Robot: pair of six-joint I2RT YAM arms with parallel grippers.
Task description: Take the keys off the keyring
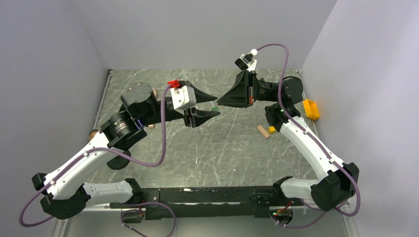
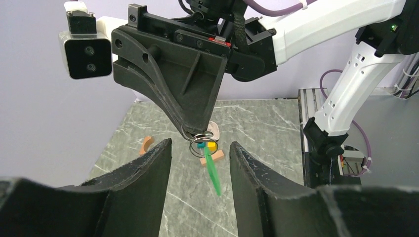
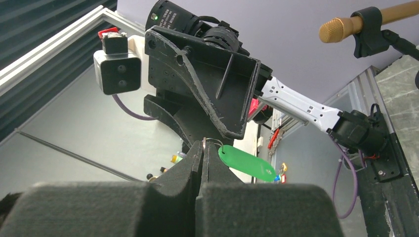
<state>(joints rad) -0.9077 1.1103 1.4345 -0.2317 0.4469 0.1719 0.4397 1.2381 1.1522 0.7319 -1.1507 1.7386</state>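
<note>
Green keys (image 1: 215, 105) are hanging in the air over the grey worktop (image 1: 222, 153), between the two hand tips. The left hand (image 1: 217, 105) is standing spread.

Left wrist view: the right hand (image 2: 193, 131) is pinching the silvery keyring (image 2: 201, 138) at its tip. The keys are dangling below the ring, between the left fingers (image 2: 148, 177) and apart from both.

Right wrist view: the right fingers (image 3: 188, 168) are pressing together on the wire loop, with the green tag hanging just right of them.

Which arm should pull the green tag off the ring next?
Left. The right gripper is shut on the ring, holding it up, so it's busy. The green tag hangs free inside the open left gripper; closing there would likely catch it.
</note>
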